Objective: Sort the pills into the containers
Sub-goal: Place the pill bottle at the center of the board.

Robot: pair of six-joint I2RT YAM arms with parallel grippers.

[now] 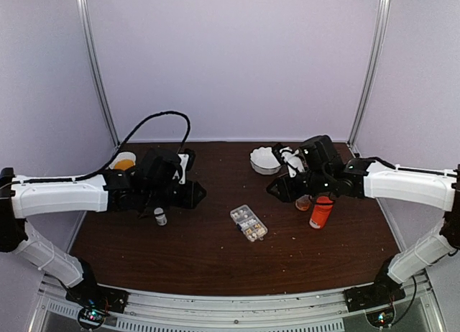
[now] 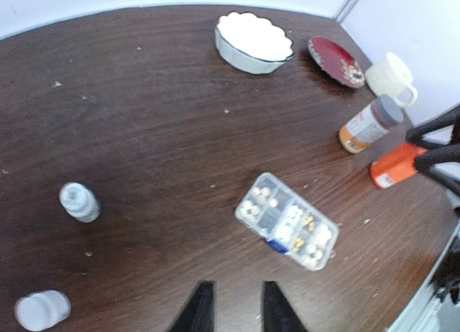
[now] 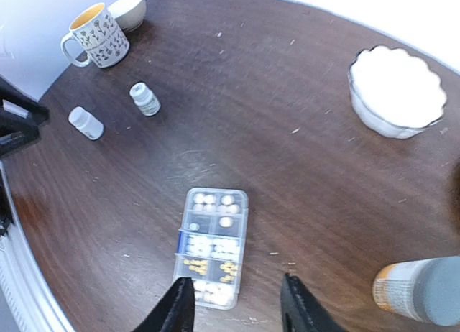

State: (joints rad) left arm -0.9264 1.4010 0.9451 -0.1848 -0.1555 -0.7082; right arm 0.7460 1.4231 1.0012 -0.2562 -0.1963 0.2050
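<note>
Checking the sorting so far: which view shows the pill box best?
Right wrist: the pill box lies close, each compartment's pills distinct. Left wrist shows it smaller and blurrier; top view, only a tiny box.

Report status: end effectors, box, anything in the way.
Left end effector open, empty. Right end effector open, empty, aimed at box. Pills in several compartments. Nothing between either end effector and box.

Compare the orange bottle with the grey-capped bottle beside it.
The orange bottle is mostly bright orange, top included; the grey-capped bottle has a grey cap and a white-and-orange label. In the top view the orange bottle is mostly visible, while the grey-capped bottle is partly hidden by the right arm. Both appear upright, side by side, right of the pill organizer.
</note>
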